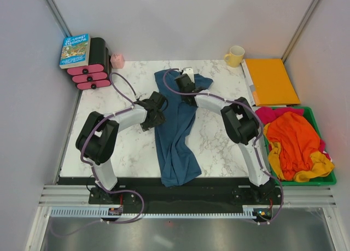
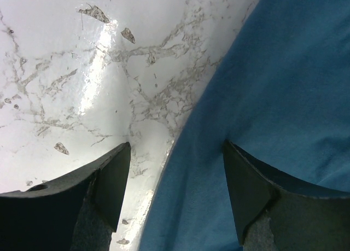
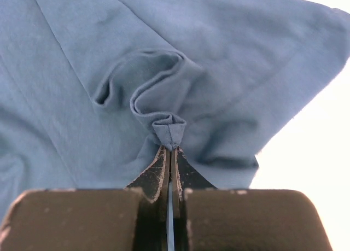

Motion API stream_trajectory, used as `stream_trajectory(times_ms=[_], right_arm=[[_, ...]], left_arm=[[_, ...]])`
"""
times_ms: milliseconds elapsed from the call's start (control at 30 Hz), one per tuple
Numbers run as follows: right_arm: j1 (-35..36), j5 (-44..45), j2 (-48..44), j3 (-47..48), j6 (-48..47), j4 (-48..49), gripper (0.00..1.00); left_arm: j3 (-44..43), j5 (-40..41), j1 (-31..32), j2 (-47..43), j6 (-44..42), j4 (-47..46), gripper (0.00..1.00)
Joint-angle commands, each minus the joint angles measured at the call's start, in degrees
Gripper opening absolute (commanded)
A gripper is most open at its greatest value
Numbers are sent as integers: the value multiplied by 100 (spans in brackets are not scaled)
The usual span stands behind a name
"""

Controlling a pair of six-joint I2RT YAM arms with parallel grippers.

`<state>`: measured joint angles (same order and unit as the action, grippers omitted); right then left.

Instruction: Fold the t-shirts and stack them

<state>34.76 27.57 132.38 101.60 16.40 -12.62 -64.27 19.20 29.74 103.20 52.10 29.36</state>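
A teal-blue t-shirt (image 1: 176,132) lies crumpled lengthwise down the middle of the marble table (image 1: 123,147). My right gripper (image 1: 186,81) is at its far end, shut on a pinched fold of the blue t-shirt (image 3: 169,132). My left gripper (image 1: 157,110) hovers open at the shirt's left edge; one finger (image 2: 106,180) is over bare marble, the other over blue t-shirt cloth (image 2: 262,98). Orange, yellow and magenta t-shirts (image 1: 292,141) are piled in a green bin (image 1: 317,181) at the right.
A flat orange folder (image 1: 270,80) and a yellow mug (image 1: 235,56) sit at the back right. At the back left there is a book (image 1: 75,50) on a small black chest with pink drawers, with a small pink object (image 1: 117,60) beside them.
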Motion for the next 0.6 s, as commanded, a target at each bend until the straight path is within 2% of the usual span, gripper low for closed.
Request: stream_trajectory(times_ms=[0, 67, 100, 167, 200, 267, 300, 367, 400, 500, 567], right_arm=[[-5, 135, -651, -500, 460, 357, 0], [-13, 99, -695, -755, 556, 392, 0], [-5, 56, -704, -843, 618, 410, 4], [-5, 3, -731, -1045, 592, 610, 14], [-5, -6, -774, -1194, 505, 725, 26], [-5, -76, -959, -1292, 434, 1067, 38], [-5, -129, -1003, -1266, 390, 1104, 48], [4, -103, -1161, -1082, 302, 1104, 59], [-5, -86, -1222, -924, 267, 1113, 69], [-5, -94, -1381, -573, 144, 1104, 82], [4, -164, -1294, -326, -5, 956, 83]], left_arm=[[29, -4, 32, 113, 231, -106, 75], [29, -4, 41, 130, 240, -106, 75], [20, -4, 41, 130, 240, -106, 75], [20, 5, 50, 139, 240, -115, 75], [11, 5, 50, 148, 240, -106, 75], [2, 13, 59, 157, 231, -106, 76], [2, 31, 67, 148, 222, -98, 76], [20, 110, 76, 113, 213, -106, 77], [37, 136, 76, 78, 213, -115, 78], [20, 215, 85, 16, 205, -115, 80], [-6, 224, 85, 7, 187, -115, 80]])
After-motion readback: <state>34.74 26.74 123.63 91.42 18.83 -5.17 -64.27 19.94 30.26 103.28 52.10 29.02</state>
